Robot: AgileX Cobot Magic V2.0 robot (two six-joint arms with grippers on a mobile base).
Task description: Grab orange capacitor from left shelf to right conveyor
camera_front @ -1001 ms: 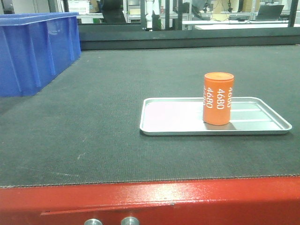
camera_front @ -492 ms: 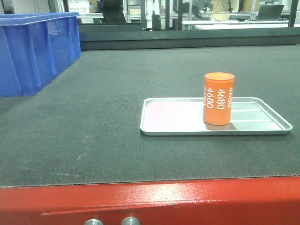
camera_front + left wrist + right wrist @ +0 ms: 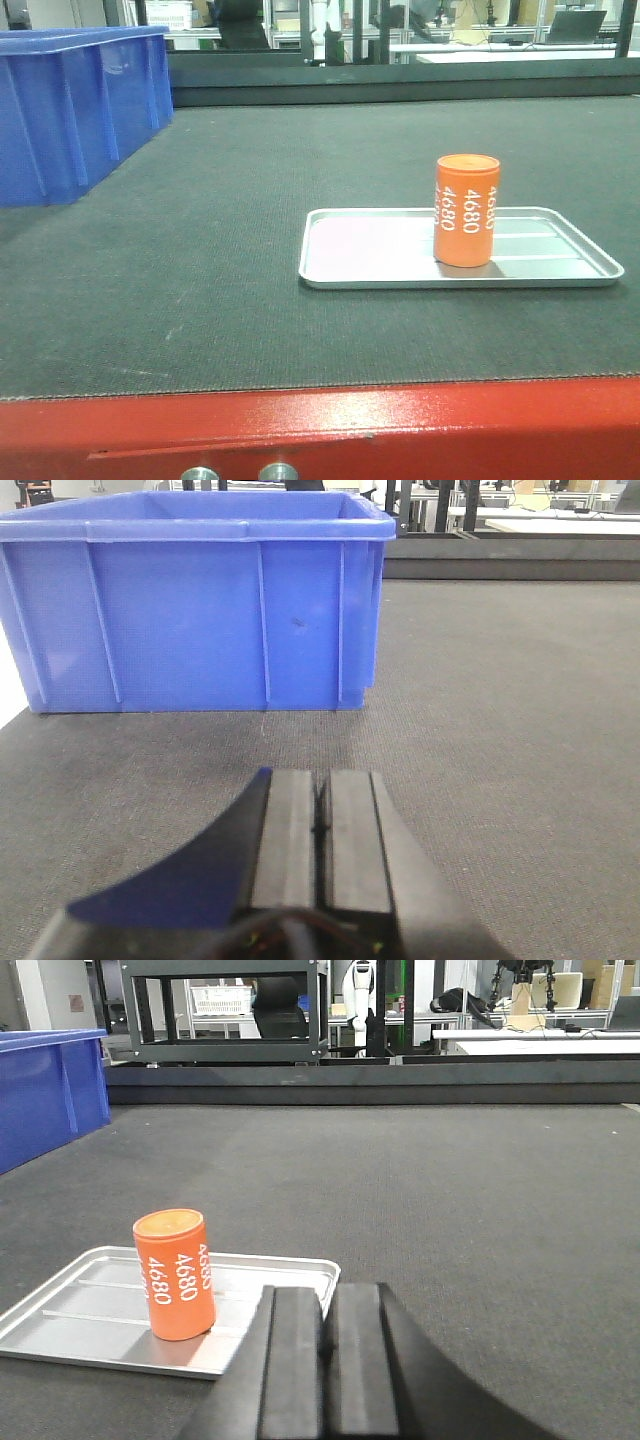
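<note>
On the right conveyor (image 3: 180,300), inside the shallow silver tray (image 3: 370,262), the orange capacitor (image 3: 466,210) was found standing upright. Its long axis ran vertically, with the flat orange cap facing up and the base resting on the tray floor, toward the tray's right half as seen from the front. The white "4680" lettering was read lengthwise up its side. In the right wrist view the cylinder (image 3: 175,1274) appeared with a slight lean, which was judged to be an effect of the camera angle rather than a real tilt.

Neither gripper was touching it. The right gripper (image 3: 322,1355) was seen with its pads pressed together and nothing between them, back from the tray. The left gripper (image 3: 318,835) was likewise closed on nothing, well apart from the tray and facing the blue crate (image 3: 200,610).

From this arrangement the placing step was judged to be finished, with the task essentially complete. No further grasp seemed to be called for; only a clean retreat of the right arm, kept clear of the tray rim so that the cylinder would not be toppled. The left shelf was not visible in any view.
</note>
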